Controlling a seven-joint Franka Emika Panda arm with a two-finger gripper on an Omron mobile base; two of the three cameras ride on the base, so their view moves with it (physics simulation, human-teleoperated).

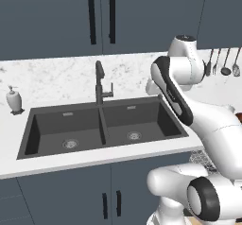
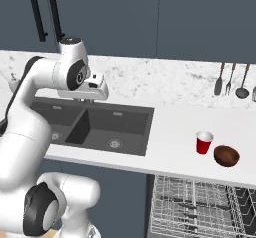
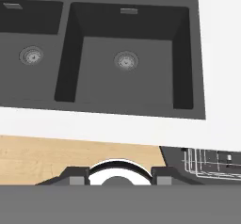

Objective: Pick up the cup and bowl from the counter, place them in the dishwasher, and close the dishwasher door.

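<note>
The red cup (image 2: pixel 204 142) stands upright on the white counter (image 2: pixel 170 132), to the right of the sink. The dark-brown bowl (image 2: pixel 226 155) sits just right of the cup, near the counter's front edge. Below them the dishwasher (image 2: pixel 200 207) is open, and its white wire rack (image 3: pixel 212 162) is pulled out. The dishwasher door is out of view. My gripper (image 2: pixel 90 100) hangs above the dark double sink (image 2: pixel 95 124), far to the left of the cup and bowl. In the hand view the gripper (image 3: pixel 118 177) is open with nothing between its fingertips (image 3: pixel 75 176).
A dark faucet (image 1: pixel 100 82) rises behind the sink. A soap dispenser (image 1: pixel 15 100) stands at the far left of the counter. Utensils (image 2: pixel 232 79) hang on the back wall at the right. Slate-blue cabinets (image 1: pixel 99 16) hang overhead. Wooden floor (image 3: pixel 70 155) lies below the counter's edge.
</note>
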